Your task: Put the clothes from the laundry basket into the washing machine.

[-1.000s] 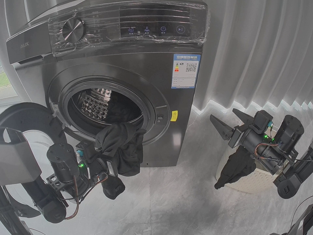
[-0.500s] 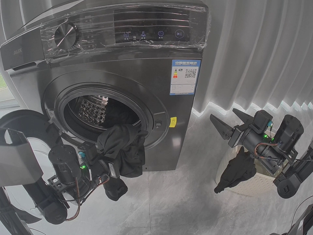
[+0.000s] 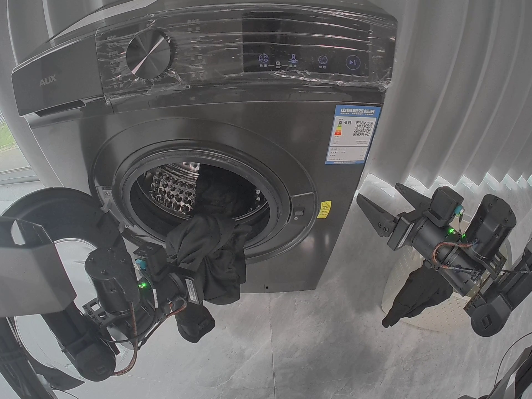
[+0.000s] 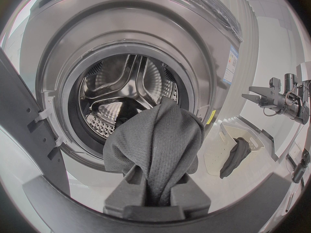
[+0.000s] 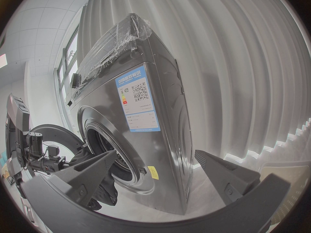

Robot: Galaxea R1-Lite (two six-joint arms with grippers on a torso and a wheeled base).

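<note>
I held a dark garment (image 3: 208, 250) clamped in the left gripper (image 4: 158, 185) at the washing machine (image 3: 221, 117) opening, not yet loaded. The right gripper (image 3: 379, 193) gaped empty. A second garment (image 3: 418, 297) hung over the laundry basket (image 3: 443, 317) rim.

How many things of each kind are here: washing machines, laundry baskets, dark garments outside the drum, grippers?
Washing machine: 1
Laundry basket: 1
Dark garments outside the drum: 2 (held garment, basket garment)
Grippers: 2 (left gripper, right gripper)
Total: 6

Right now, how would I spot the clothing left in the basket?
Find the grey washing machine; on the floor to its right stands a pale laundry basket. The dark garment drapes over its rim, held by nothing, unlike the dark cloth at the machine's opening.
</note>
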